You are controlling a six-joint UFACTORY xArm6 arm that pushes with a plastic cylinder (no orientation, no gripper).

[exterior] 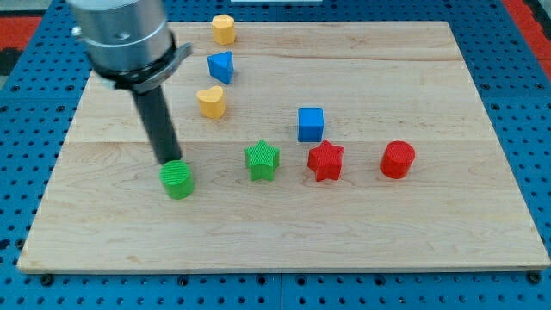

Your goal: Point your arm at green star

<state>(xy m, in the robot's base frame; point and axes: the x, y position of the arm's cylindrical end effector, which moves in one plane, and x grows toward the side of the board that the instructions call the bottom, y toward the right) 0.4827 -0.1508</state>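
**Tip parked by the green cylinder; the green star waits to the view's right**

My tip (168, 161) sits just above the green cylinder (177, 179), touching or nearly touching its far edge; I cannot tell which. The tool is a plain rod with nothing to spread or pinch, and it holds nothing.

The green star (262, 161) lies near the board's (465, 232) middle, apart from the cylinder, with bare wood between them. A red star (325, 160) stands just beside it on the view's right, a blue cube (311, 123) above and to the right of it, and a red cylinder (398, 159) further right.

To do this well, I judge the tip should travel toward the view's right, passing above the green cylinder rather than through it, and stop just short of the green star's left side. Going slowly at the end would avoid knocking the star into the red one.

Two yellow blocks (211, 102) (224, 29) and a blue wedge-like block (220, 65) stand near the view's top; their exact shapes are hard to make out. The arm's upper part is cut off by the frame's top.
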